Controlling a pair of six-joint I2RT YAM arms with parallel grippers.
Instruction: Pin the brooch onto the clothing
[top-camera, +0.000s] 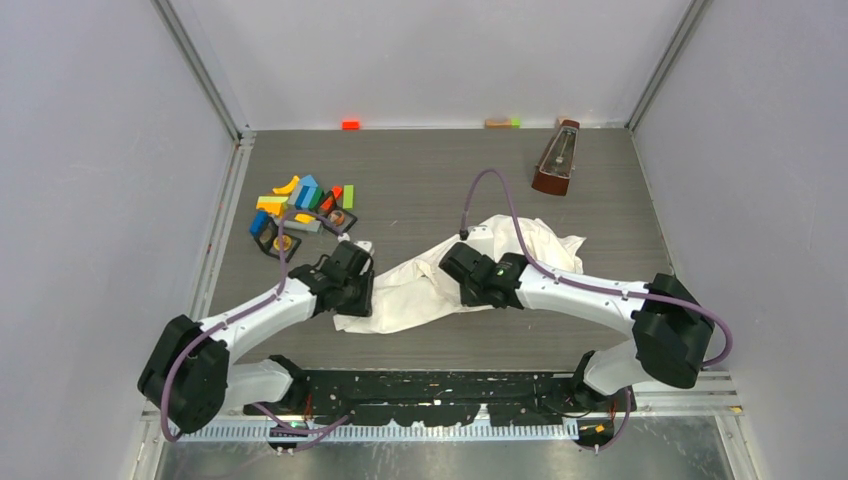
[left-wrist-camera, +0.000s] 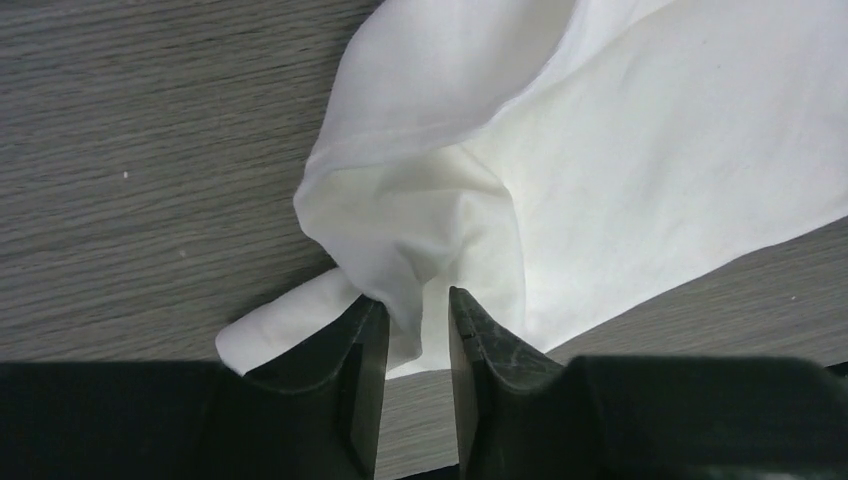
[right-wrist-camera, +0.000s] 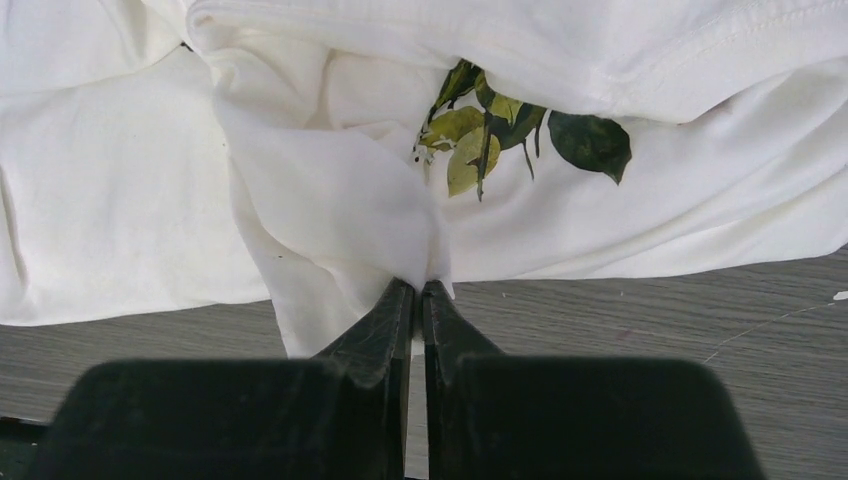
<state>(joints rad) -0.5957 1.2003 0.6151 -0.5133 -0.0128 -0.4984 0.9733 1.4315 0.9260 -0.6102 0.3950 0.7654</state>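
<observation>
The right hand (right-wrist-camera: 420, 287) has its jaws drawn almost together on a thin pinch of the clothing (right-wrist-camera: 120, 200), a white fold raised just near of a green leaf print (right-wrist-camera: 500, 130) that shows under a hemmed edge. The left hand (left-wrist-camera: 418, 305) stands narrowly parted at the left end of the same garment. A bunched fold lies between its fingers (left-wrist-camera: 355, 350); whether they press the cloth or merely flank it I cannot tell. From above, the clothing lies crumpled on the counter (top-camera: 420, 180) in a slanting band between the two hands. Its bulk is heaped to the far right of the right hand and its printed front is mostly folded out of sight. To the far left, well apart from the cloth, sits a cluster of coloured blocks (top-camera: 305, 195) with a few dark-framed pieces (top-camera: 275, 240) among them, too small to name. A metronome (top-camera: 557, 158) stands at the far right. No brooch can be made out for certain in any view, and neither hand carries one. My judgement is that the task is at an early stage, with the garment being gripped so it can be spread flat; smoothing the front, fetching the brooch and pinning it all remain to be done
</observation>
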